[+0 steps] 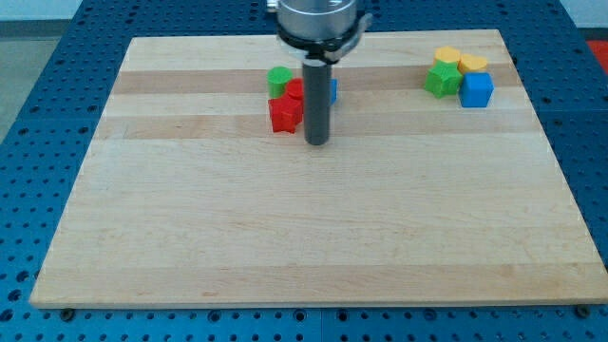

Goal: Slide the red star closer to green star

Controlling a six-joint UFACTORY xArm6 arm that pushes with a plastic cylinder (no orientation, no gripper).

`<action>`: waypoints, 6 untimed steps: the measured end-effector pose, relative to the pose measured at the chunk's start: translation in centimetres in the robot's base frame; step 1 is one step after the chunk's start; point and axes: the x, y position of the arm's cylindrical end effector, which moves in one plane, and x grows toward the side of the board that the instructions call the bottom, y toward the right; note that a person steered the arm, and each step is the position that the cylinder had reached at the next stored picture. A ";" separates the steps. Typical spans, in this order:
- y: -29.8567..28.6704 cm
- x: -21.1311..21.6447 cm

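You see a light wood tabletop (304, 228) on a blue perforated base (28, 57). The end effector is a plain dark rod hanging from a silver mount (318, 19) at the view's top; there are no jaws, so open/closed doesn't apply, and it grips nothing. You find my tip (316, 143) resting on the tabletop, just beside the red star (284, 113), on the star's right and slightly toward the view's bottom. You can't tell whether rod and star touch; the gap, if any, is very thin.

Cluster 1, upper centre: the red star sits at the cluster's lower left. A second red block (296, 89), shape unclear and partly hidden by the rod, lies just behind it toward the view's top. A green block (279, 79), rounded, prob. a cylinder, sits at top left, touching or nearly touching the red pieces. You see a sliver of a blue block (332, 90) on the rod's right; shape can't be told.

Cluster 2, upper right, well apart from cluster 1: the green star (442, 80) is on the left side, a blue cube (477, 89) just beside it on the right, and two yellow blocks behind, one (447, 55) at left, the other (473, 64) at right; shapes not clear.

The red star lies well to the view's left of the green star, with the rod between them.
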 end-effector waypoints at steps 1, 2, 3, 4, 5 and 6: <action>-4.4 0.0; -8.1 -0.1; -7.7 -2.9; -5.3 -3.3; -4.9 -3.1; -0.2 -3.8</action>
